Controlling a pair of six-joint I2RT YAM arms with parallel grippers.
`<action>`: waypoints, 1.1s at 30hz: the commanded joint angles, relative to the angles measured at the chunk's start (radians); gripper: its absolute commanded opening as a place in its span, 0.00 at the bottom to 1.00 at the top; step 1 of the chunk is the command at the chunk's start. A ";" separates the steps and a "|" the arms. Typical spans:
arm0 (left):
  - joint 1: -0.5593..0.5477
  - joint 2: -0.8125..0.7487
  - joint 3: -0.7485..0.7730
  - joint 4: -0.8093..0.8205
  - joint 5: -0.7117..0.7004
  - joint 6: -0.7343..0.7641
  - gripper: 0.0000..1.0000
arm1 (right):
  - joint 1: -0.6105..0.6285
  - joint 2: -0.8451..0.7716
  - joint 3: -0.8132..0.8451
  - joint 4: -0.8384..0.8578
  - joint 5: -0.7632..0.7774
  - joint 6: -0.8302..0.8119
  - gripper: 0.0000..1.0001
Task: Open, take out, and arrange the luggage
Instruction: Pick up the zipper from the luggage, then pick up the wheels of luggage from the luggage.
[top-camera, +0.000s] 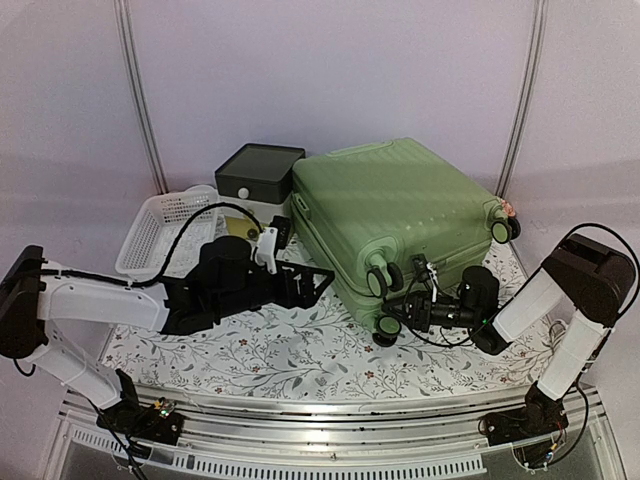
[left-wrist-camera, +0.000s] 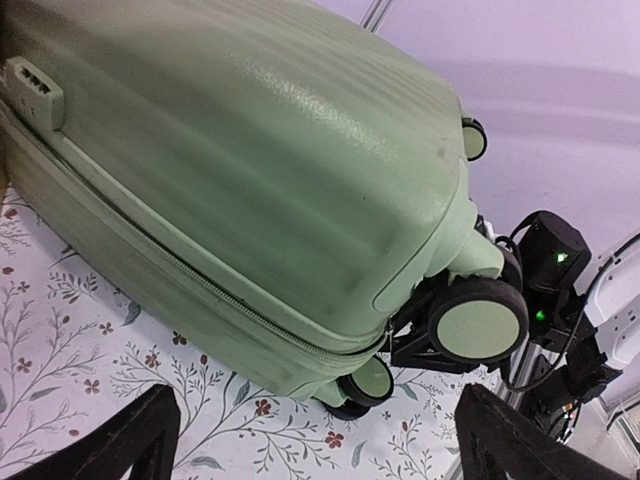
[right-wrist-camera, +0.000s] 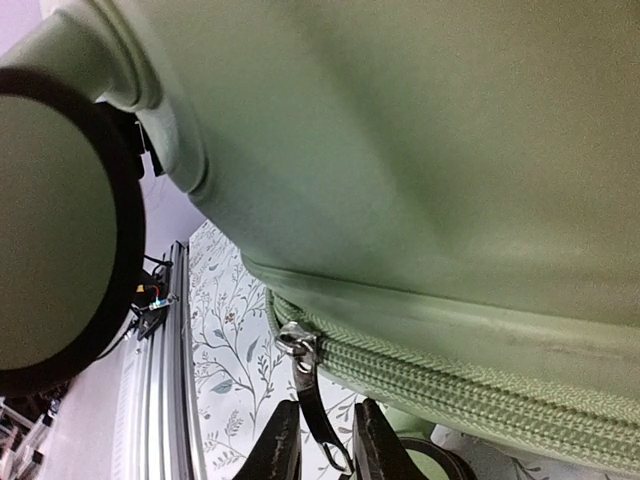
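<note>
Our right hand (right-wrist-camera: 326, 442) is narrow around the zipper pull (right-wrist-camera: 309, 388) of the suitcase (top-camera: 400, 200); whether it pinches, we cannot tell. Our left hand (top-camera: 322, 285) gapes wide.

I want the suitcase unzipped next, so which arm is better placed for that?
Right. The right gripper brackets the zipper pull near a wheel of the luggage; the left gripper hangs open, off the seam.

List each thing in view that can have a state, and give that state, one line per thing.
luggage: lying flat, zipped shut.
zipper pull: hanging down between the right end effector's fingers.
right end effector: nearly shut around the zipper pull; whether it grips is unclear.
left end effector: wide open, holding nothing.
drawer box: dark lid on.
mesh basket: upright.
</note>
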 joint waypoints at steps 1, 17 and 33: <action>-0.013 -0.029 -0.023 -0.002 -0.020 -0.002 0.98 | 0.005 0.012 0.022 0.042 -0.003 0.005 0.15; -0.019 -0.043 -0.028 -0.016 -0.027 0.004 0.98 | 0.005 -0.088 0.012 -0.130 0.111 -0.043 0.02; -0.067 0.038 0.037 -0.044 -0.045 -0.026 0.98 | -0.025 -0.453 -0.014 -0.642 0.719 -0.148 0.02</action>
